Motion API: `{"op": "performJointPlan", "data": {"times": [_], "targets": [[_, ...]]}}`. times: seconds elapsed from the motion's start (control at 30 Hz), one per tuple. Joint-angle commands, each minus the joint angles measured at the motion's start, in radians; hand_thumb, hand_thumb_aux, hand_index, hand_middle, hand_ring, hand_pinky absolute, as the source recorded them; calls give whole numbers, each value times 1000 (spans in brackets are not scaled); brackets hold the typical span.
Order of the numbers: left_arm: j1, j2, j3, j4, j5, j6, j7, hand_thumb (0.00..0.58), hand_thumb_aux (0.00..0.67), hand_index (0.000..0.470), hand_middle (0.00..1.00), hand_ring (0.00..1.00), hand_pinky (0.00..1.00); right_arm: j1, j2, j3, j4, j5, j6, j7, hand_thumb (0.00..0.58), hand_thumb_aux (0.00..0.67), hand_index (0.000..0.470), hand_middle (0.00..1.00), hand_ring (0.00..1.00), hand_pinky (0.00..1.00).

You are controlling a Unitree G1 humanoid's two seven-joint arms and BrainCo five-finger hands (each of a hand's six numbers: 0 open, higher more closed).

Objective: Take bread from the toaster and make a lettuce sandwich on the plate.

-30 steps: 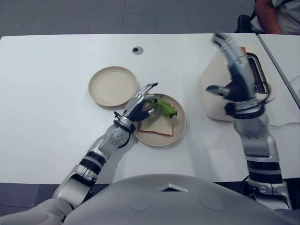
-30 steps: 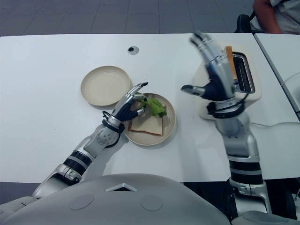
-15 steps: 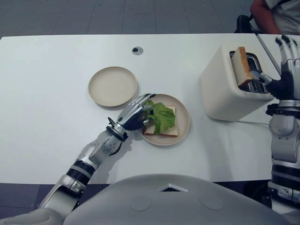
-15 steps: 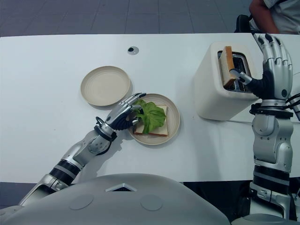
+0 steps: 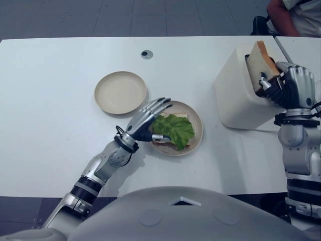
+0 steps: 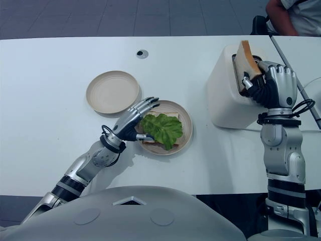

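Left eye view: left hand point(image 5: 142, 122) spread flat at plate point(image 5: 198, 131) edge, thumb by lettuce point(image 5: 174, 129), prob. steadying the leaf over bottom slice point(image 5: 179, 115). Right eye view: right hand point(image 6: 277, 84) curled round 2nd slice point(image 6: 245, 54), which sits tilted, half out of toaster point(image 6: 223, 98), prob. gripped to lift clear of the slot.

Lab room: white table point(image 5: 50, 100), tiled floor point(image 5: 125, 17)

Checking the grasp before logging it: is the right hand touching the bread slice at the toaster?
Touching. In the right eye view the right hand is closed around the lower part of the bread slice rising from the toaster.
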Motion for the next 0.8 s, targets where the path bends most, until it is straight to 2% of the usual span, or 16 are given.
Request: {"op": "performJointPlan", "data": {"times": [0.03,0.07,0.17,0.3,0.37,0.43,0.57,0.73,0.77,0.8], "targets": [[27,-8,62,-36,-33,-21,50,0,0,0,0,0,0,-56,65,72,-147,184,-173,-21,580,670,470,1000,1000,1000],[34,-14,93,-50,-43,-27,80,0,0,0,0,0,0,-57,89,149,-170,287,-195,41,580,670,470,1000,1000,1000],[49,-23,183,-94,-60,-49,152,0,0,0,0,0,0,-14,117,345,-147,622,-118,306,580,670,470,1000,1000,1000],[74,-7,328,-174,-112,-102,218,0,0,0,0,0,0,26,105,398,-21,823,-6,523,580,670,470,1000,1000,1000],[83,0,365,-211,-122,-140,221,0,0,0,0,0,0,32,127,420,69,824,41,565,580,670,470,1000,1000,1000],[91,3,344,-226,-93,-181,198,0,0,0,0,0,0,35,160,453,151,774,50,563,580,670,470,1000,1000,1000],[99,25,235,-224,12,-240,97,0,0,0,0,0,0,63,187,498,284,639,54,520,580,670,470,1000,1000,1000],[87,40,62,-132,77,-262,-51,0,0,0,0,0,0,97,221,525,301,467,24,390,580,670,470,1000,1000,1000],[85,44,29,-103,88,-259,-83,23,13,9,0,0,0,102,227,529,302,444,19,370,580,670,470,1000,1000,1000],[84,50,-3,-70,97,-252,-117,156,97,68,0,0,0,109,227,535,298,414,15,353,580,670,470,1000,1000,1000]]}}
